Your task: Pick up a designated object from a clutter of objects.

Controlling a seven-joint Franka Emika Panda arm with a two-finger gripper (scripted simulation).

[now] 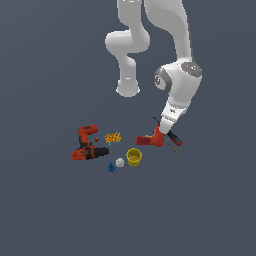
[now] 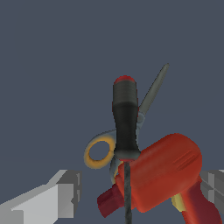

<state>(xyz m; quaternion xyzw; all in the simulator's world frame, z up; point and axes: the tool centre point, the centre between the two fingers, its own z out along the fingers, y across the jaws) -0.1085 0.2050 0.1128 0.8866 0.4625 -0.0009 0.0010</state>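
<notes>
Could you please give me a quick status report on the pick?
Gripper open, low over the clutter. Screwdriver ungrasped, between the fingers. Chunky red tool and scissors crowd it.

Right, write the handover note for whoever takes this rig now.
Hand: open, holding nothing, fingers on either side of the pile.
Screwdriver: black handle with a red cap, lying between the fingers across the red tool, with scissors beneath.
Drill, orange block, cup, ball and blue bit: off to the exterior view's left.
Done: hand positioned over the screwdriver.
Left: descend, close on the handle only, lift.
</notes>
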